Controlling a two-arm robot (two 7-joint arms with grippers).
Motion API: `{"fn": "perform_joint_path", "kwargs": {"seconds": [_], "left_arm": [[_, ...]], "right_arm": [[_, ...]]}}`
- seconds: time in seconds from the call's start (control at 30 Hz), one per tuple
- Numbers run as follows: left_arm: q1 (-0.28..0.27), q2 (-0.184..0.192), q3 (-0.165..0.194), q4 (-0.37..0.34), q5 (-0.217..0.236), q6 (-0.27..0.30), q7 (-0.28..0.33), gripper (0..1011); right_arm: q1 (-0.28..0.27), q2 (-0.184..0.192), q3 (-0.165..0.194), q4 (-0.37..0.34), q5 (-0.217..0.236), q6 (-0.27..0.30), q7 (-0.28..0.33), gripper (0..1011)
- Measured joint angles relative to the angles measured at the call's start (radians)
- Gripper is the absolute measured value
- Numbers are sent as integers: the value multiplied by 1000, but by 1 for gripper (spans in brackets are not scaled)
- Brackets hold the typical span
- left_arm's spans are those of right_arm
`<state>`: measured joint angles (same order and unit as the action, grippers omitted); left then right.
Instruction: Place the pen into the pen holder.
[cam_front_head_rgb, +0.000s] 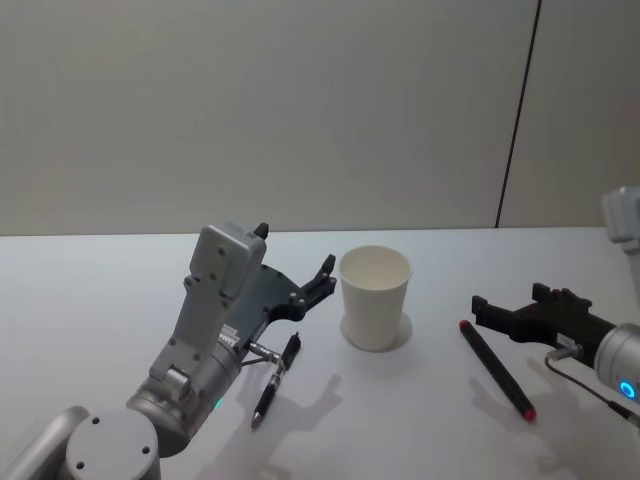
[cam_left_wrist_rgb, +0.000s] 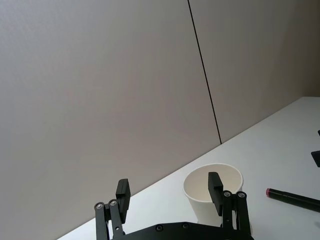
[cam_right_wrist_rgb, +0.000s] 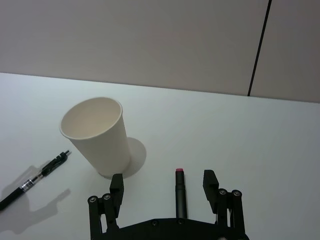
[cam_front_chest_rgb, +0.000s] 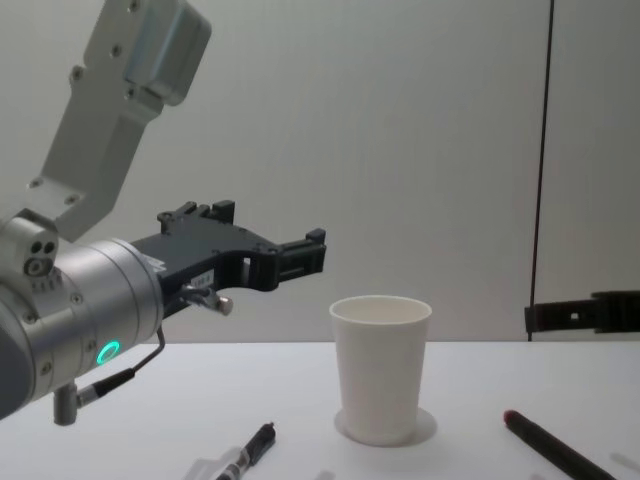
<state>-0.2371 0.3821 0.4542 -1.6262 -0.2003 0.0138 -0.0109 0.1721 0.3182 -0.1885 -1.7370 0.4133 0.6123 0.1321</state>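
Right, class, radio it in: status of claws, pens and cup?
Left claw open, raised near black pen. Right claw open, hovering by red-tipped pen. Both pens lying loose; cup upright, unobstructed.

Setting looks like a robot lab test bench: plain white table (cam_front_head_rgb: 100, 280), and behind the table blank grey wall panels (cam_front_head_rgb: 250, 110) divided by one dark vertical seam (cam_front_head_rgb: 519, 110).

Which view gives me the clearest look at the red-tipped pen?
Head view: the red-tipped pen lies whole, right of the cup. Right wrist view hides part behind the right claw; left wrist and chest views cut it off.
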Motion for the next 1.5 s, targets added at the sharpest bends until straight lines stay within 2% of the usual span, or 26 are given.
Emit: {"fn": "perform_joint_path", "kwargs": {"seconds": [0.33, 0.6, 1.03, 1.5], "left_arm": [[0, 0, 0, 0, 0, 0, 0, 998], [0, 0, 0, 0, 0, 0, 0, 999], [0, 0, 0, 0, 0, 0, 0, 998], [0, 0, 0, 0, 0, 0, 0, 998]], "right_arm": [[62, -23, 4, 50, 21, 136, -14, 1001], [112, -39, 2, 94, 18, 236, -18, 1001], [200, -65, -21, 178, -34, 375, 20, 1001], [276, -87, -52, 244, -108, 476, 82, 1001]]}}
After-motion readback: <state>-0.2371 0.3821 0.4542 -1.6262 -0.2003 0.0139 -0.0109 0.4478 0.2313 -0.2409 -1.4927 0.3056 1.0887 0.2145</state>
